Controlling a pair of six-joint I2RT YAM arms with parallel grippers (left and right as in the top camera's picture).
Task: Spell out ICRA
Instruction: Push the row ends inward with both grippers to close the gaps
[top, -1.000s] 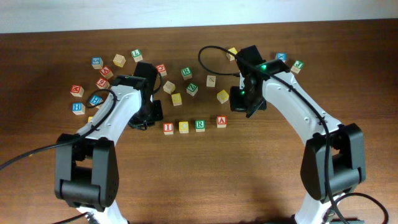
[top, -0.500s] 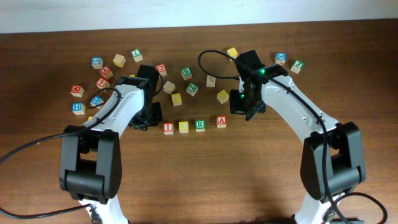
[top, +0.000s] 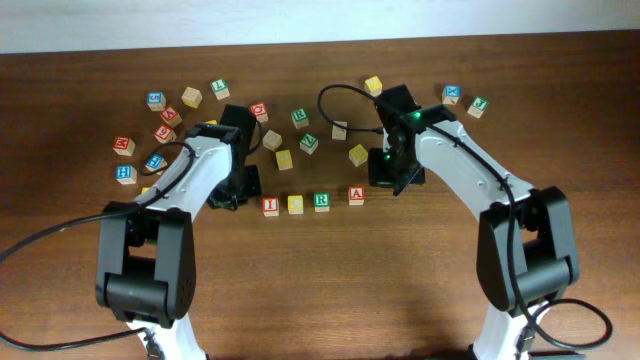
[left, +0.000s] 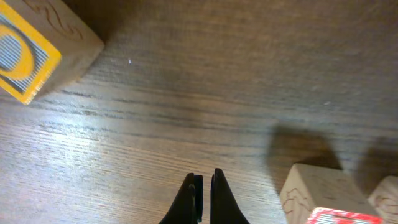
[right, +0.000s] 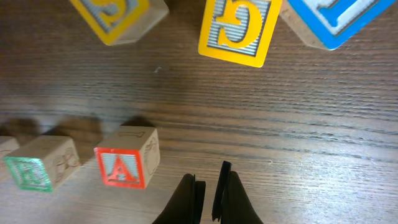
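Observation:
Four cubes stand in a row in the overhead view: red I (top: 270, 206), yellow C (top: 296, 204), green R (top: 322, 202) and red A (top: 356, 195). My left gripper (top: 230, 197) is just left of the I, shut and holding nothing. Its wrist view shows the shut tips (left: 203, 194) over bare wood, with a red-faced cube (left: 320, 199) close on the right. My right gripper (top: 383, 185) is just right of the A, shut and holding nothing. From the right wrist, the A (right: 124, 160) and R (right: 38, 165) lie left of the tips (right: 208, 188).
Several other letter cubes lie scattered behind the row, from the far left (top: 124, 146) to the far right (top: 478, 104). A yellow G cube (right: 239, 28) sits ahead of the right gripper. A yellow-faced cube (left: 37, 43) lies ahead-left of the left gripper.
The right gripper has lowered slightly. The left arm has shifted a little. The four-cube row has not moved.

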